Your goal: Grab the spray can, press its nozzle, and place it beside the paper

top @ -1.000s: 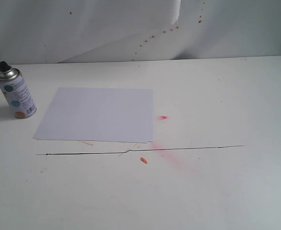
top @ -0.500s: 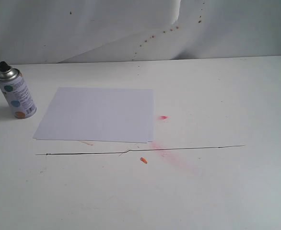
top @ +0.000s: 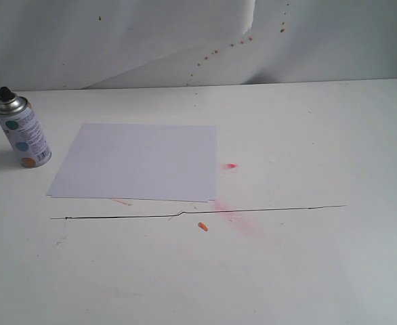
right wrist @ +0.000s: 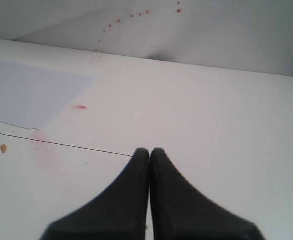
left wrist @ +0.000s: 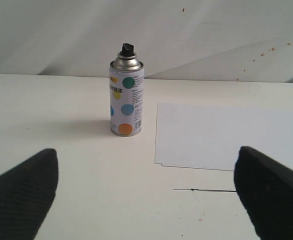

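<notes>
The spray can [top: 22, 132] stands upright at the far left of the white table, its black nozzle [top: 5, 91] on the silver dome. To its right lies the paper [top: 139, 161], flat, a small gap between them. Neither arm shows in the exterior view. In the left wrist view the spray can [left wrist: 126, 96] and nozzle [left wrist: 127, 49] stand well ahead of my left gripper [left wrist: 146, 167], whose black fingers are wide open with bare table between them; the paper [left wrist: 221, 135] lies beside the can. My right gripper [right wrist: 150, 152] is shut with nothing in it, over the table away from the paper [right wrist: 26, 90].
A thin black line [top: 198, 212] runs across the table just in front of the paper. Red spray stains [top: 242, 220] and an orange fleck [top: 202, 227] mark the surface near the paper's corner. A creased white backdrop sheet [top: 185, 40] hangs behind the table.
</notes>
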### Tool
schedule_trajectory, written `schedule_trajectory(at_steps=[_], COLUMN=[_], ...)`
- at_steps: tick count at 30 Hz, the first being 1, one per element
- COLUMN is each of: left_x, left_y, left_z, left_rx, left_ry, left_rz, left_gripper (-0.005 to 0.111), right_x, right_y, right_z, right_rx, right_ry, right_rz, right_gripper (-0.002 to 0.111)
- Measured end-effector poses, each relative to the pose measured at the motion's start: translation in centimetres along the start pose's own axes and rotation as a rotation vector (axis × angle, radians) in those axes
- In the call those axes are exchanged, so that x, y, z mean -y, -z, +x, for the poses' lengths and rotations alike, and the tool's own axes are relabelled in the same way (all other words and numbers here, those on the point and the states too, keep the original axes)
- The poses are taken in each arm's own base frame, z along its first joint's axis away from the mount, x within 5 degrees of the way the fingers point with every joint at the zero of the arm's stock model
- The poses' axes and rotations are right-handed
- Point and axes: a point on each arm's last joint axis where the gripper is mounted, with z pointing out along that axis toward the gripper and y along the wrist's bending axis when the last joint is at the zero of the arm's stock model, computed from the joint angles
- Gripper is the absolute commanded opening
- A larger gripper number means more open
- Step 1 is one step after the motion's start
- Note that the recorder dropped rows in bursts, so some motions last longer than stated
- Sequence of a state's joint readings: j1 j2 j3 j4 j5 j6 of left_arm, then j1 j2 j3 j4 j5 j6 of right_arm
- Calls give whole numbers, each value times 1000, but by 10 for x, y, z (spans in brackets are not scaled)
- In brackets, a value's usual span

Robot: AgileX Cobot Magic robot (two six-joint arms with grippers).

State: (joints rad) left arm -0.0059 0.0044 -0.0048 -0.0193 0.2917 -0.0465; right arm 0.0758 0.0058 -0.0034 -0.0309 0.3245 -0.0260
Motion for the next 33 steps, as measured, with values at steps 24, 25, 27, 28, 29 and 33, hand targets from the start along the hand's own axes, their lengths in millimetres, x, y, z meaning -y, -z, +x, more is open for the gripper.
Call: schedule_trajectory(at_steps=[24, 25, 27, 28, 29, 33], left_x=[0, 0, 0, 0, 0, 0], left_y=[0, 0, 0, 0, 0, 0], left_z=[0, 0, 0, 0, 0, 0], left_rx=[0, 0, 0, 0, 0, 0], left_ry=[0, 0, 0, 0, 0, 0], left_rz=[0, 0, 0, 0, 0, 0], left_gripper=[89, 89, 89, 89, 89, 89], right_x=[0, 0, 0, 0, 0, 0], right_y=[0, 0, 0, 0, 0, 0], right_z=[2, 2, 2, 2, 2, 2], right_rx=[-21, -21, -21, -21, -21, -21], right_ry=[-53, -53, -53, -53, -53, -53], right_rz=[1, 1, 1, 1, 1, 1], right_gripper=[0, 0, 0, 0, 0, 0])
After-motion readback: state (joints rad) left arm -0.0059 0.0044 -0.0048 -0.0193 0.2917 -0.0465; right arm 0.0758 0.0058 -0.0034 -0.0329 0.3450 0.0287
